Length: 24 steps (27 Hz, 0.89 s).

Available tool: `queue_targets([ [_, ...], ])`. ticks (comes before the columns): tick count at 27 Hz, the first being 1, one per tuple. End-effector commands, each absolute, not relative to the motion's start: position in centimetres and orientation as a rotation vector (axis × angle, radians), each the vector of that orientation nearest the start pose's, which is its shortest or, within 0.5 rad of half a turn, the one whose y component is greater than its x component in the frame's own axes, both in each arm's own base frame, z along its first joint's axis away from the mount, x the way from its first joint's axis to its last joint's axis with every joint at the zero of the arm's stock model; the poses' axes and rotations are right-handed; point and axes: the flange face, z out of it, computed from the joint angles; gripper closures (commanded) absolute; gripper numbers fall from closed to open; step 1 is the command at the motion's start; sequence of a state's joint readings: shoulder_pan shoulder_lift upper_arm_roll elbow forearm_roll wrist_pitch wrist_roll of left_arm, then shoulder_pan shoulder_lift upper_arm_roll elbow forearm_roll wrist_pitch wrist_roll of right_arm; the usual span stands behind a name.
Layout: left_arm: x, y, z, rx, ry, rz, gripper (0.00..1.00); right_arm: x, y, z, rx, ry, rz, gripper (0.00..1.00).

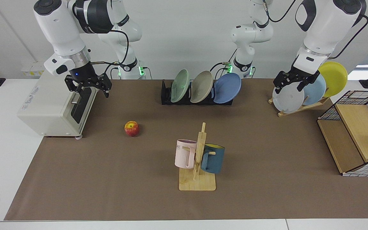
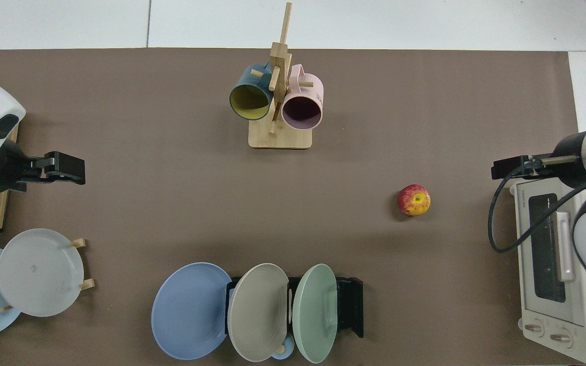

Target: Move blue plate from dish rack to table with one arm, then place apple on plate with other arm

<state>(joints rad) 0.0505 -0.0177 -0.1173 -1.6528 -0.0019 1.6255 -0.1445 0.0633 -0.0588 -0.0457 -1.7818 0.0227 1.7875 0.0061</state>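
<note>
Both grippers' jaws apart, holding nothing.

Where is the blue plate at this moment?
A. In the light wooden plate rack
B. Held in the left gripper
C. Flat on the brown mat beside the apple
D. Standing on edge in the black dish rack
D: the blue plate stands tilted in the end slot of the dish rack, beside a beige plate, with no gripper touching it.

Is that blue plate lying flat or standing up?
Standing, tilted: the blue plate leans on edge in the dish rack, beside two other plates.
</note>
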Motion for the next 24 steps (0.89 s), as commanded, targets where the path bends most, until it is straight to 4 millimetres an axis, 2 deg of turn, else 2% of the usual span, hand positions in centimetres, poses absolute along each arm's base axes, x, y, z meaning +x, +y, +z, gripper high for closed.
queue_targets([
  [1,55.4,-3.8,60.2,-3.146,-0.102,0.003,0.00,54.9,1.2,57.4,-3.108,0.013,-0.121,0.00],
  [17,55.3,-3.8,60.1,-3.146,-0.107,0.004,0.00,54.9,1.2,57.4,-3.109,0.013,-0.121,0.00],
  [21,55.1,-3.9,59.4,-3.143,-0.105,0.035,0.00,54.9,1.2,57.4,-3.109,0.013,-0.121,0.00],
  [24,54.5,-5.2,58.9,-3.139,-0.073,0.056,0.00,54.9,1.2,57.4,-3.109,0.013,-0.121,0.00],
])
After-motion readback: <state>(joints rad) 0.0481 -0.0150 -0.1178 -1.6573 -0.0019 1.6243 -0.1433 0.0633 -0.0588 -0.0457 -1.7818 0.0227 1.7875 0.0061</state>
